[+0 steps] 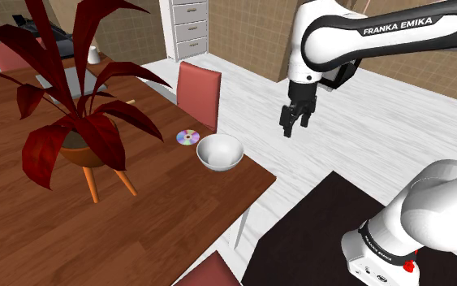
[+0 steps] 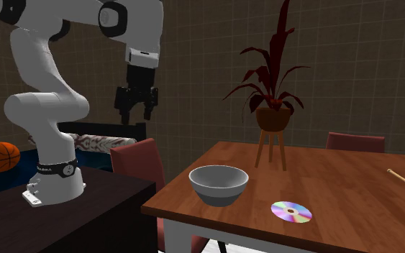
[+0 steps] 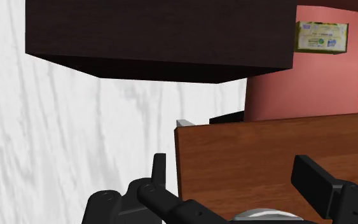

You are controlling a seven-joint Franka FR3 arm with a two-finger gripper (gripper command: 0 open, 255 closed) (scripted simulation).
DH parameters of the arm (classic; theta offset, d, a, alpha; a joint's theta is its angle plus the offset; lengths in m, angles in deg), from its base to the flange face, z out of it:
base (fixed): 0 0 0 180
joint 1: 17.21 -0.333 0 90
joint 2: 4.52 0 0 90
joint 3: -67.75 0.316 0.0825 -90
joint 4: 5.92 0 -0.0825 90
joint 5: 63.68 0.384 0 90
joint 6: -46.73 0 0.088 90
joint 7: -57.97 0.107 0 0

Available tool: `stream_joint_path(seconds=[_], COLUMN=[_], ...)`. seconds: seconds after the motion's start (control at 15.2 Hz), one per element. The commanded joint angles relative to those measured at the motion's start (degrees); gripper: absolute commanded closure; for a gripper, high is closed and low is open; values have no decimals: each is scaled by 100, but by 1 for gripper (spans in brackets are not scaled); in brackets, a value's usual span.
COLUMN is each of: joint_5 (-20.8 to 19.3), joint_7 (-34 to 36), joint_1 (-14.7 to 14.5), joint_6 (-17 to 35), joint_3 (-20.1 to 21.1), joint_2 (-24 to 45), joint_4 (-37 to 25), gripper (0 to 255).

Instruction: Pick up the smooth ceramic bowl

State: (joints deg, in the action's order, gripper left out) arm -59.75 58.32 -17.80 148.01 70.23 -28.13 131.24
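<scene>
A plain white-grey bowl [image 1: 220, 152] stands upright near the corner of the wooden table [image 1: 137, 219]; in the second exterior view the bowl [image 2: 219, 185] is close to the table's near edge. My black gripper [image 1: 294, 122] hangs in the air beside the table, above the pale floor, higher than the bowl and to the shoulder view's right of it. It points downward [image 2: 137, 108]. In the wrist view the gripper [image 3: 238, 184] is open with nothing between its fingers, and a sliver of the bowl's rim [image 3: 266, 216] peeks out just under them.
A shiny disc [image 1: 187, 137] lies beside the bowl. A red-leaved plant [image 1: 80, 122] on an orange stand sits further in on the table. A red chair [image 1: 200, 91] stands at the table's far side. The dark stand [image 1: 316, 236] is next to the table's corner.
</scene>
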Motion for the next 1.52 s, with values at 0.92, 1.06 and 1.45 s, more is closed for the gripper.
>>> stream_joint_path(seconds=[0.92, 1.06, 1.45], joint_5=[394, 433, 464], joint_7=[238, 263, 229], joint_1=[-42, -46, -53], joint_6=[1779, 1873, 2227], joint_3=[71, 74, 78], joint_2=[3390, 3818, 4203], joint_4=[-1999, -2382, -2430], gripper=[0, 0, 0])
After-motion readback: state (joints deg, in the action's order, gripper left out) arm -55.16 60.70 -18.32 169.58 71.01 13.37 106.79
